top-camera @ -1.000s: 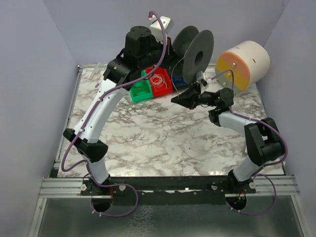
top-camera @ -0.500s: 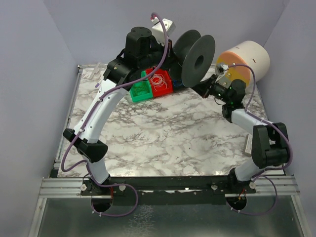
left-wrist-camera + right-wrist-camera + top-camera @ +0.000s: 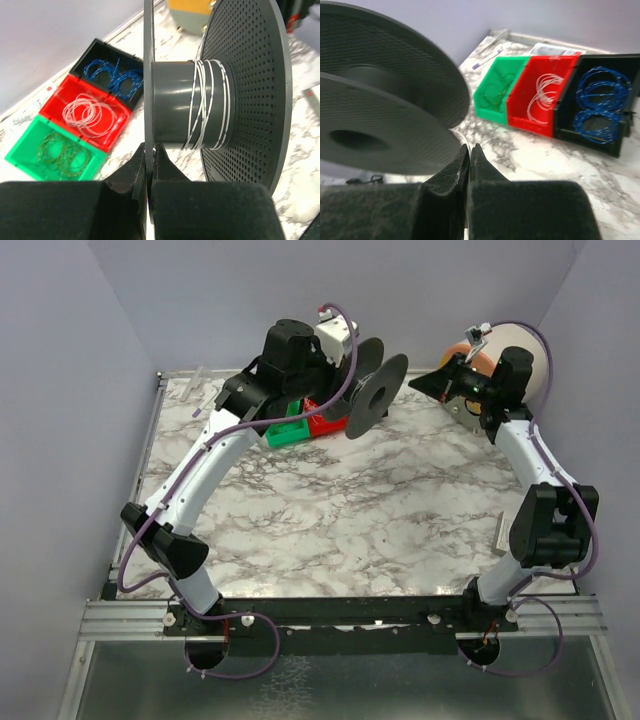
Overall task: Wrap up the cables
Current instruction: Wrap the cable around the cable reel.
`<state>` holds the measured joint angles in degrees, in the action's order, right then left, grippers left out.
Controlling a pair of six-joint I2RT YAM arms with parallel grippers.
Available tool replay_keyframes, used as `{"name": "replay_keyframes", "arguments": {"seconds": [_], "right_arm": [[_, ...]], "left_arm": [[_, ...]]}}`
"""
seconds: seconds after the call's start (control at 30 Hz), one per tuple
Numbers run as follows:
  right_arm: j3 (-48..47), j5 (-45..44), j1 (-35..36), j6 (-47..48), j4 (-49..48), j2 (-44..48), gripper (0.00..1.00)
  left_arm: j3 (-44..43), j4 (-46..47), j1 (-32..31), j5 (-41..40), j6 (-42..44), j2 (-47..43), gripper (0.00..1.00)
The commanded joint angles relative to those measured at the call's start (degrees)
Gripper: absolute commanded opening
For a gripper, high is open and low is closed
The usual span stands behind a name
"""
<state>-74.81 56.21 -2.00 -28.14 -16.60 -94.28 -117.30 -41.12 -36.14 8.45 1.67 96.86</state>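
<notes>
Green plastic formed the leftmost bin [image 3: 30,145] on your marbled surface [image 3: 330,510], holding loose, hair-thin green cables [image 3: 62,155]. The red bin [image 3: 115,132] beside it held whitish cables [image 3: 90,112], and the black bin [image 3: 87,55] held blue cables [image 3: 117,77]. Your left hand [image 3: 149,159] was clamped on the thin edge of one flange of the dark grey spool [image 3: 172,107]. Its round flanges were perforated, and its smooth hub carried a few turns of white cable [image 3: 210,107]. Your right hand [image 3: 470,152] had its padded fingers pressed together; whether a strand ran between them could not be told.
</notes>
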Motion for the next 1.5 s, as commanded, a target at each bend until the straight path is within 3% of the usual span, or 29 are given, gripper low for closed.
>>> {"name": "replay_keyframes", "arguments": {"seconds": [0.0, 0.2, 0.5, 0.77, 1.07, 1.23, 1.47], "right_arm": [[-4.50, 11.05, -0.28, 3.82, 13.56, -0.09, 0.00], [-8.30, 17.83, -0.26, -0.73, 14.79, -0.26, 0.01], [-5.88, 21.26, 0.08, -20.63, -4.08, 2.69, 0.00], [-6.28, 22.36, 3.72, -24.50, -6.54, 3.80, 0.01], [-4.97, 22.11, 9.21, -19.82, -1.09, 6.75, 0.00], [-3.71, 19.54, 14.58, -5.07, 11.57, 7.01, 0.00], [2.18, 18.38, 18.48, 2.18, 12.10, 6.48, 0.01]], "left_arm": [[3.36, 3.10, -0.69, -6.63, 5.79, -3.88, 0.00], [8.01, 3.16, -5.02, -15.74, 11.37, -3.23, 0.00], [11.21, 6.42, -8.84, -29.08, 10.77, -1.33, 0.00], [10.68, 7.63, -12.71, -38.44, 9.83, 1.63, 0.00], [7.32, 7.73, -13.52, -46.44, 5.34, 6.18, 0.00], [3.33, 7.20, -13.09, -44.21, 0.57, 7.34, 0.00], [-2.18, 5.22, -7.99, -33.78, -7.38, 8.24, 0.00]]}}
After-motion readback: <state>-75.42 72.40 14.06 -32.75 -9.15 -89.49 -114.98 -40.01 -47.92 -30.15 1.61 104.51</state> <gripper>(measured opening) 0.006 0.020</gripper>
